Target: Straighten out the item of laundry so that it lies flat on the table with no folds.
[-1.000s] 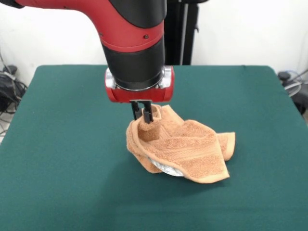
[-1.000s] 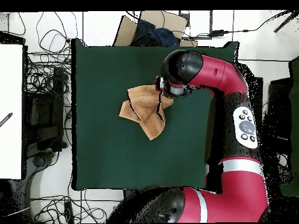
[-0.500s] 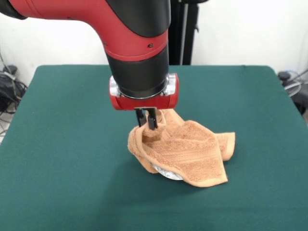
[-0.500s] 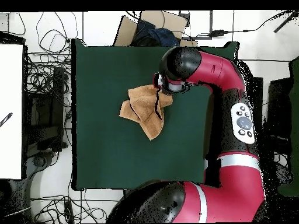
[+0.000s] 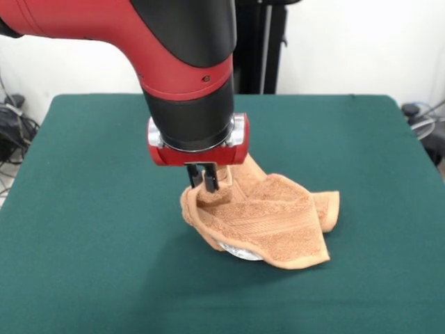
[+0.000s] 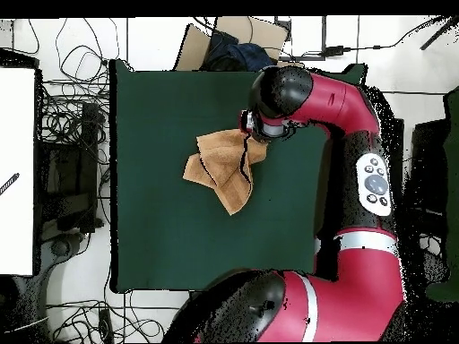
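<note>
Shifted left, fingers (image 5: 202, 178) pinch the crumpled towel's (image 5: 268, 219) raised left fold.

towel (image 5: 268, 219) mid-table (image 5: 97, 229), claw (image 5: 202, 179) on it

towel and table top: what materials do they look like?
Towel: looks like cotton terry with a matte orange-brown looped pile; a flatter woven band crosses it, and it slumps in soft folds. Table: dark green matte covering, likely felt or similar cloth, with no glare and softly rounded corners. What lies under the covering can't be seen.
</note>
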Motion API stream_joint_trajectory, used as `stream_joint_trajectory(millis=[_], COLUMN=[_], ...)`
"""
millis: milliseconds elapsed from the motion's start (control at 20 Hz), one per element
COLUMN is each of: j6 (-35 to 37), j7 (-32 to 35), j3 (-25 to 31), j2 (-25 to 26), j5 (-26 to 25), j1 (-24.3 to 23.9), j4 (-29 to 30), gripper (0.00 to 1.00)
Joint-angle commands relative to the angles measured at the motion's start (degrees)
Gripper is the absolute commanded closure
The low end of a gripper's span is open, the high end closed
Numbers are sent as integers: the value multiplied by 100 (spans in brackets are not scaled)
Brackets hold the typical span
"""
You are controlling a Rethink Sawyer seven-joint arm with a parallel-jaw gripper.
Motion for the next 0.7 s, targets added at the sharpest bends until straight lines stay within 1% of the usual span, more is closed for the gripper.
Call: stream_joint_trajectory(millis=[50,450,700], j6=[460,243,324], j7=[-1640,-1712,-1898], j3=[543,674,670], j2=[92,207,327], j5=[-335,-320,-414], j1=[-208,-382,-355], j4=[6,182,-70], gripper=[100,100,100])
